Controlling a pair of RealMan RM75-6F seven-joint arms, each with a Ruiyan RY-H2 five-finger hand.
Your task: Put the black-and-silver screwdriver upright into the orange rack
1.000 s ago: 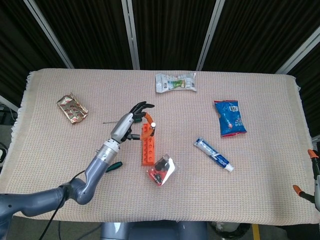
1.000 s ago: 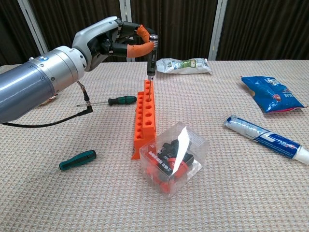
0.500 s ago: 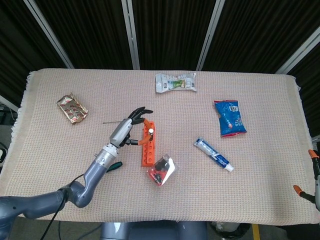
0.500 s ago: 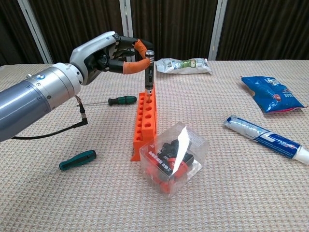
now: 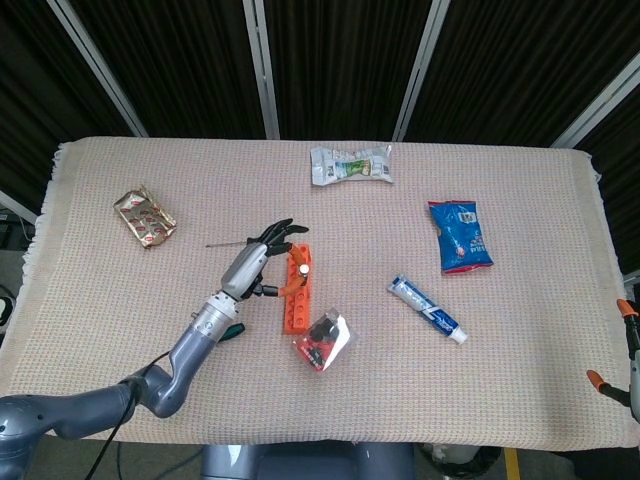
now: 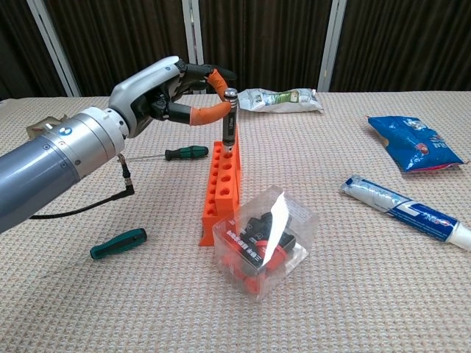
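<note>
Near the desk's middle, left of centre, the left hand [image 6: 173, 88] pinches the screwdriver [image 6: 229, 121] by its upper handle, upright, tip in the rack's [image 6: 221, 180] far end. A clear box [image 6: 265, 239] touches the rack's near right side; a green driver [image 6: 184, 153] lies just left. Bare cloth [image 5: 520, 370] runs toward the right and near edges. The right hand is partly in sight at the right edge.

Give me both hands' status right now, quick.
Left hand: pinching the black-and-silver screwdriver, which stands upright in the orange rack.
Right hand: partly in the head view, at its right edge.
</note>
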